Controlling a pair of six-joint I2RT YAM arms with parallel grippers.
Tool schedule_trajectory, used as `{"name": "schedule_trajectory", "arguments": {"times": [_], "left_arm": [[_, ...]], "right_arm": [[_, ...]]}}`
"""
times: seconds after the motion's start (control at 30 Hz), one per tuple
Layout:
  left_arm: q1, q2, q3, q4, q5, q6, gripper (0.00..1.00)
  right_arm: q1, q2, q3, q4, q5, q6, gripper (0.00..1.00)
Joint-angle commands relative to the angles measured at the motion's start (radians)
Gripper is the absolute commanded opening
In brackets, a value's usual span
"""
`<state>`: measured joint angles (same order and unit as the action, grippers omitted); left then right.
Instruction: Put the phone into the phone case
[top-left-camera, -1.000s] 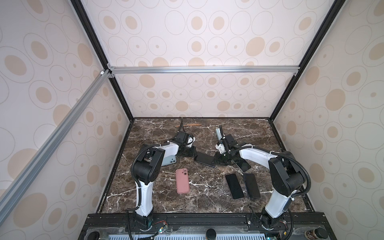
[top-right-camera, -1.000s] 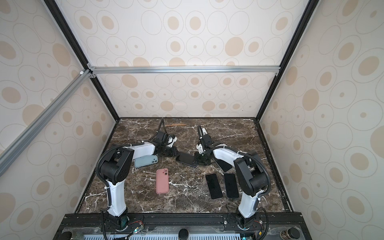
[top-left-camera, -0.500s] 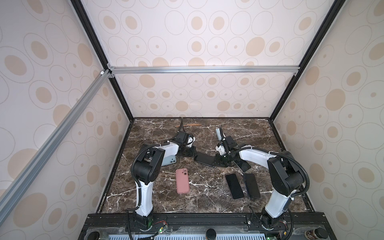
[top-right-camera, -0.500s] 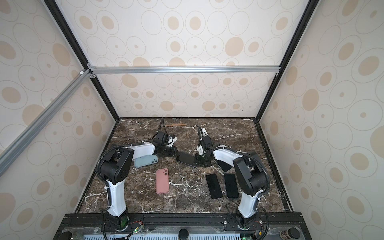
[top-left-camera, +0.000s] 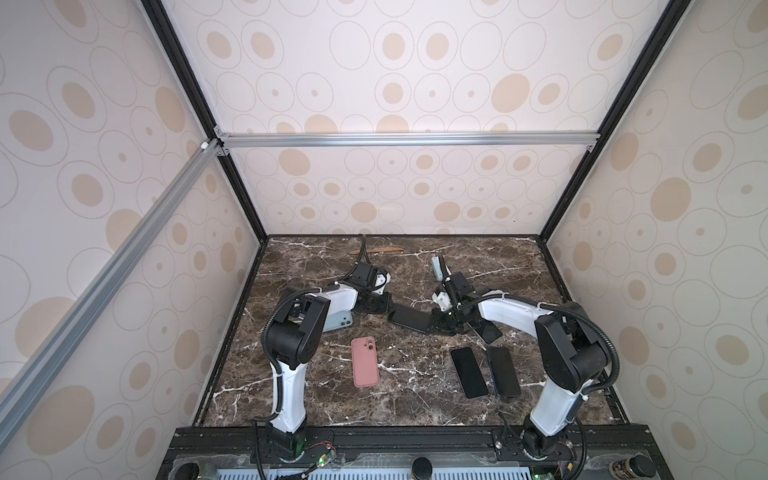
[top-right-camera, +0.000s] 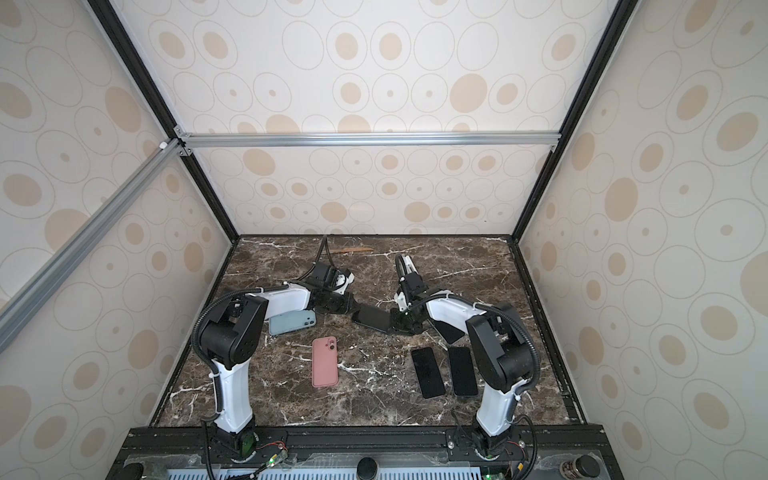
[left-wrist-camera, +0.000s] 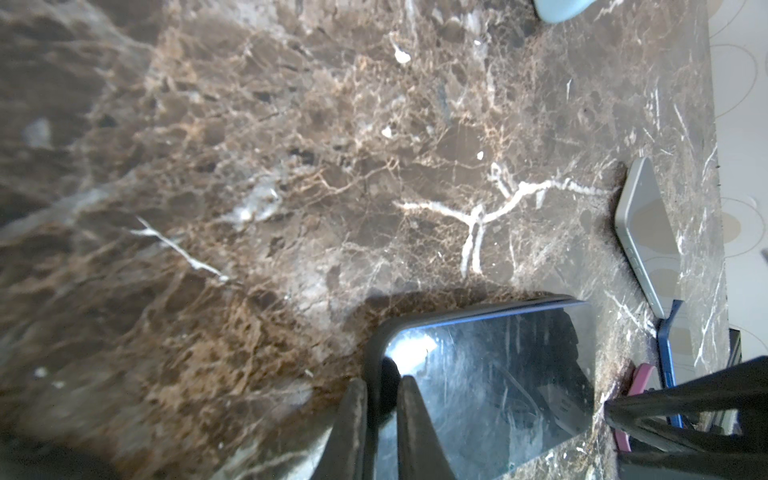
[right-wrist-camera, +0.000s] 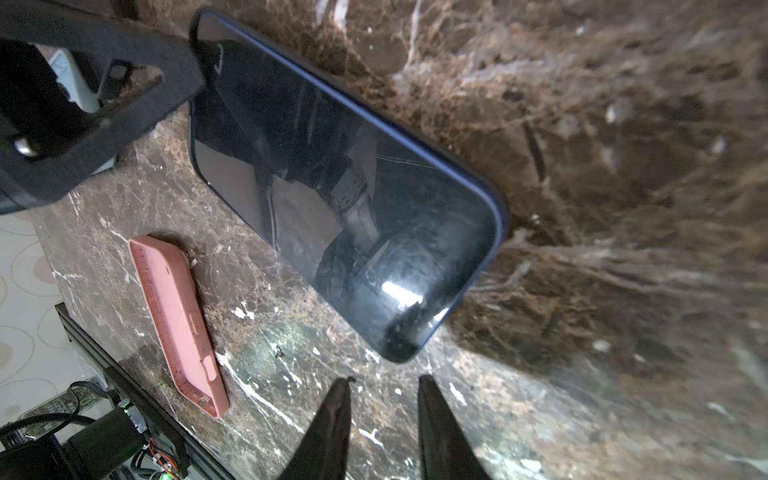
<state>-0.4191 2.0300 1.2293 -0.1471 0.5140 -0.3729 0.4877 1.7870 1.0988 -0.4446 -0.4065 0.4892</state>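
We are gripping the phone case (left-wrist-camera: 374, 345) at one end with the left end effector (left-wrist-camera: 380, 382). Its fingers are pinching tight across the dark rim, one outside the wall and one lying on the glass. The phone (right-wrist-camera: 332, 187) is lying screen up on the bench (top-left-camera: 415, 266), between the two arms and well back from the front edge, with its blue edge showing along the sides.

Over the last second the phone is barely shifting, and what is changing is the right end effector (right-wrist-camera: 384, 380). It is drawing its fingers closer together, and they are now standing a narrow gap apart with nothing between them, just short of the phone's free end.

We are reading this as the right side preparing to nip or press that free end while the left side is steadying the case. That would mean the fitting is well under way (though we cannot tell whether the blue edge is fully seated inside the rim at that end). A slip here could be pushing the phone along the bench instead of down into the case.

The pink case (top-left-camera: 365, 362) and the two black phones (top-left-camera: 468, 372) are lying nearer the front, apart from all this.
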Motion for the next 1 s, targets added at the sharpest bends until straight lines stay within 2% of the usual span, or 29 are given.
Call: {"name": "schedule_trajectory", "arguments": {"times": [0.0, 0.43, 0.53, 0.97], "left_arm": [[-0.042, 0.105, -0.064, -0.145, -0.075, 0.025, 0.14], [-0.044, 0.104, -0.074, -0.141, -0.049, 0.022, 0.14], [-0.045, 0.106, -0.074, -0.139, -0.021, 0.019, 0.14], [-0.044, 0.105, -0.074, -0.139, -0.026, 0.018, 0.14]], "right_arm": [[0.009, -0.033, -0.013, -0.008, 0.023, 0.003, 0.28], [0.008, 0.049, -0.001, 0.056, 0.053, 0.054, 0.18], [0.008, 0.063, -0.001, 0.031, 0.067, 0.057, 0.17], [0.008, 0.06, -0.022, -0.071, 0.148, 0.068, 0.16]]}}
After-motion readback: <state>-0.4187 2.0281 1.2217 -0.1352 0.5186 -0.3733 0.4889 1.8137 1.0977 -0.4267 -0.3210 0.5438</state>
